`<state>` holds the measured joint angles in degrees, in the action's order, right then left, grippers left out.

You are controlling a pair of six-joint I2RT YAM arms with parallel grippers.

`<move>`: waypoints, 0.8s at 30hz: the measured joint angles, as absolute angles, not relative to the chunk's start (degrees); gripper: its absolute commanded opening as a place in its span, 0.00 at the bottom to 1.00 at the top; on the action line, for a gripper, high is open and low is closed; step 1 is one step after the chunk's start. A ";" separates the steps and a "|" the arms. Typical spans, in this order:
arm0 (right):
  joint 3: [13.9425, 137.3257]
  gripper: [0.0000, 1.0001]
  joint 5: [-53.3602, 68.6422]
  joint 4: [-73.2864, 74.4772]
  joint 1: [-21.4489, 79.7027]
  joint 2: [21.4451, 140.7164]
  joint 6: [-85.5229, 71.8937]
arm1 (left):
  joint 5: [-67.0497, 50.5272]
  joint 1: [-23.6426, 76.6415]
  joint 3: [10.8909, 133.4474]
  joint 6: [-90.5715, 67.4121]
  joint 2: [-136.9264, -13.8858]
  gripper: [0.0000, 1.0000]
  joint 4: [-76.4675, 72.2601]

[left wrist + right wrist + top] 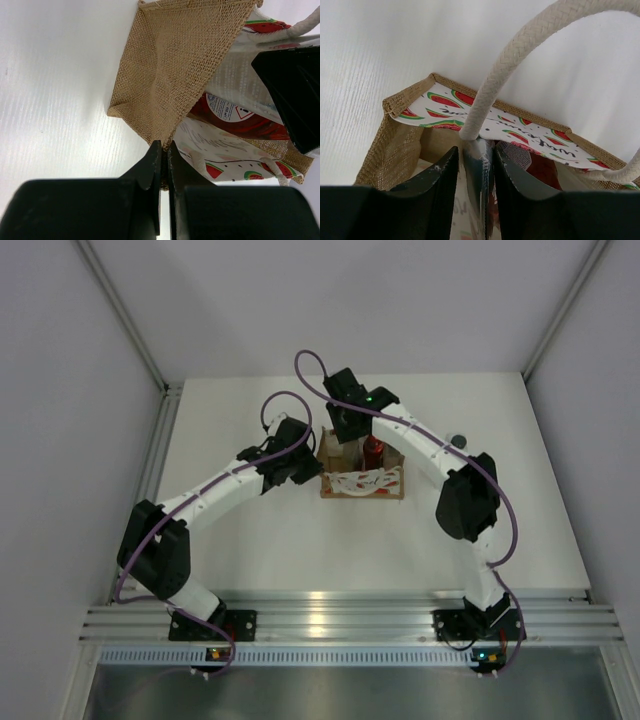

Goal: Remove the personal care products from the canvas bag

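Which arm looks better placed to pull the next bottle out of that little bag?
Right. The right gripper is down inside the canvas bag, fingers either side of what looks like a pale bottle. The left gripper is shut on the bag's edge, busy steadying it.

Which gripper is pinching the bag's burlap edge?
The left gripper, shut on a tan corner of the bag from outside. The right gripper instead reaches into the opening beside the rope handle.

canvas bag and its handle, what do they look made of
The canvas bag is coarse tan open-weave cloth, matte, probably jute or burlap. Its handle is thick braided off-white cord, likely cotton. The printed panel looks smooth; material unclear.
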<state>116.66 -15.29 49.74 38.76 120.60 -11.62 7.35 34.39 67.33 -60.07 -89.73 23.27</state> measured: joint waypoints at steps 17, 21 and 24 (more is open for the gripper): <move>117.01 0.00 -15.57 50.06 39.09 120.64 -12.60 | 7.42 34.39 67.33 -60.10 -89.73 0.00 23.27; 117.10 0.00 -15.38 50.54 39.51 120.62 -12.62 | 7.49 34.39 67.33 -60.10 -89.73 0.00 23.27; 117.10 0.00 -15.25 50.65 39.79 120.51 -12.62 | 7.53 34.39 67.33 -60.10 -89.73 0.00 23.27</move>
